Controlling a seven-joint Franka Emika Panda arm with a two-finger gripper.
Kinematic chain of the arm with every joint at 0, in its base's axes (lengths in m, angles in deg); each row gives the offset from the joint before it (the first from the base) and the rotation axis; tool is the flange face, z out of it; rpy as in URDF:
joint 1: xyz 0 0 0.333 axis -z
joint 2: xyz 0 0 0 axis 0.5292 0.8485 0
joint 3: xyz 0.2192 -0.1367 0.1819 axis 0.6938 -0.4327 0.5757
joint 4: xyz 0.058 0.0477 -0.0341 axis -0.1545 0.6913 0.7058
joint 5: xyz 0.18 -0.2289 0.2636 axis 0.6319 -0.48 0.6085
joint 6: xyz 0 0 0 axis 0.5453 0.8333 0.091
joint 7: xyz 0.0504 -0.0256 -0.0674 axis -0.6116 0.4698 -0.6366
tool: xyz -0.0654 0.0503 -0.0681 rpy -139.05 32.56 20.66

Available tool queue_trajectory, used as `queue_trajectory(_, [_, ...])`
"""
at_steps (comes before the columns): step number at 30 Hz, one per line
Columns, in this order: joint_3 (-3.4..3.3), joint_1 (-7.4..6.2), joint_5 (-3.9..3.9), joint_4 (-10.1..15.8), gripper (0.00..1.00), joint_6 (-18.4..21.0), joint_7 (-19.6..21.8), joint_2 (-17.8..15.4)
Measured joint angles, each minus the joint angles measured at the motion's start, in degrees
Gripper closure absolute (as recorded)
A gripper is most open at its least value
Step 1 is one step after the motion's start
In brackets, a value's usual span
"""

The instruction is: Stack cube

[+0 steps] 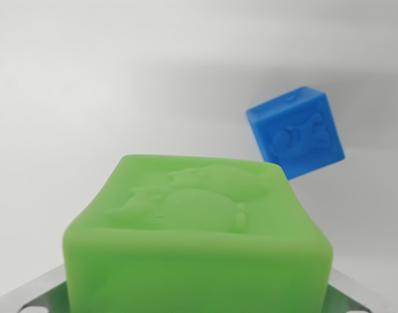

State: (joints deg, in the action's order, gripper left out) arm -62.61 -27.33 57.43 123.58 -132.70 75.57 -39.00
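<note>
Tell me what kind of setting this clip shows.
Probably a lab or test tabletop: a plain white surface with no clutter, holding only two embossed toy blocks, a green cube close to the camera and a blue cube beyond it.

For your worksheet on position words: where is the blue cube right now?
In the wrist view, the blue cube sits right of centre on the white surface, beyond the green cube's far right corner.

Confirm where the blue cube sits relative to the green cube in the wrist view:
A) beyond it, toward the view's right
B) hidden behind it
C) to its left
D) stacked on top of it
A: the blue cube shows beyond the green cube, toward the wrist view's right.
</note>
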Motion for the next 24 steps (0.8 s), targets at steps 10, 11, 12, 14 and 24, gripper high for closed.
queue_trajectory(10, [-0.07,1.71,0.0,-1.38,1.0,0.99,-6.55,0.39])
queue_trajectory(11, [-0.08,1.88,0.0,-1.55,1.0,1.11,-7.26,0.44])
queue_trajectory(12, [-0.09,2.06,0.0,-1.71,1.0,1.21,-7.93,0.49])
queue_trajectory(14, [-0.1,2.4,0.0,-1.98,1.0,1.42,-9.33,0.58])
queue_trajectory(24, [-0.18,4.02,0.0,-3.53,1.0,2.41,-15.72,1.12])
